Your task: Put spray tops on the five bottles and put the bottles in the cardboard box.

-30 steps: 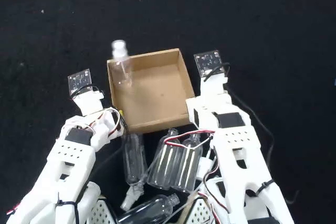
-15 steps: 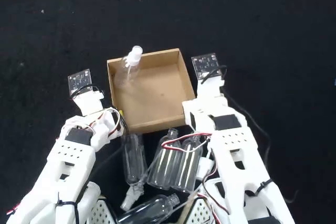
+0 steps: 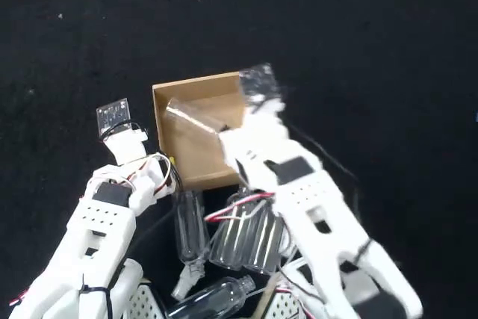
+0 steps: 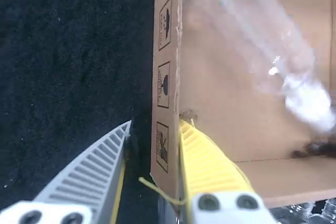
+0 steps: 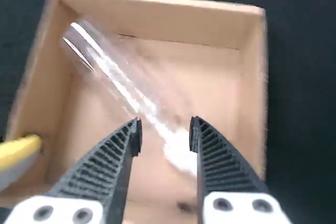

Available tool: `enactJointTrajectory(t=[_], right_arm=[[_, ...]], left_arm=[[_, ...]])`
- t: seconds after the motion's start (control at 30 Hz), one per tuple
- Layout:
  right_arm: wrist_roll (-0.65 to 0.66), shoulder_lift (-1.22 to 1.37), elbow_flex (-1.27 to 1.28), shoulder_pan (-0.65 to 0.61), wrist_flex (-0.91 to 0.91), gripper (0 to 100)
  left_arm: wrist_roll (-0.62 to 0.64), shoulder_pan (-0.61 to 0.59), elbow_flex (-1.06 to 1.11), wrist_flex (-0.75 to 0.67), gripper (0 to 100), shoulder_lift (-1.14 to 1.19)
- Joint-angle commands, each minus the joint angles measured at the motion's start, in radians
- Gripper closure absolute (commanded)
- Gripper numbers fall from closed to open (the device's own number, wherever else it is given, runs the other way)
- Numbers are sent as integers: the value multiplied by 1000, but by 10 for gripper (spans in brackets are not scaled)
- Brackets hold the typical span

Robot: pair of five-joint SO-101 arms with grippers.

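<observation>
The cardboard box (image 3: 198, 81) sits mid-table. A clear bottle (image 3: 190, 116) with a white spray top lies slanted inside it, leaning toward the far left corner. In the right wrist view the bottle (image 5: 110, 72) runs down to its spray top (image 5: 178, 153), which lies below and between the fingers of my open right gripper (image 5: 165, 127), hovering over the box. My left gripper (image 4: 155, 127) straddles the box's left wall (image 4: 165, 77), with the yellow finger (image 4: 202, 156) inside and the other outside. The bottle (image 4: 262, 35) shows beyond it.
Several more clear bottles (image 3: 246, 237) lie on the black table in front of the box, between the two arms; one (image 3: 190, 225) lies close to the left arm and another (image 3: 216, 296) at the near edge. Open black cloth surrounds the box on the far and right sides.
The bottle stood at the box's far left corner, tipped over, and now lies in the box. The right arm swung left over the box. The left arm stayed put.
</observation>
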Motion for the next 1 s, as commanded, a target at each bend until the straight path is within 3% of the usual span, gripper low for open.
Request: enactJointTrajectory(t=[0.0,0.33,0.43,0.63,0.8,0.97], right_arm=[[-34,208,-194,-43,3,868],[35,208,-433,-20,367,867],[71,143,-466,21,480,867],[147,56,-463,295,548,867],[210,56,-440,508,623,867],[210,48,-340,591,597,867]], left_arm=[[0,5,-18,9,884,-23],[-6,-8,-125,11,879,-25],[-126,-50,-200,77,827,-23],[-305,-180,-484,333,638,-9],[-413,-168,-645,353,680,12],[-592,-77,-739,310,688,230]])
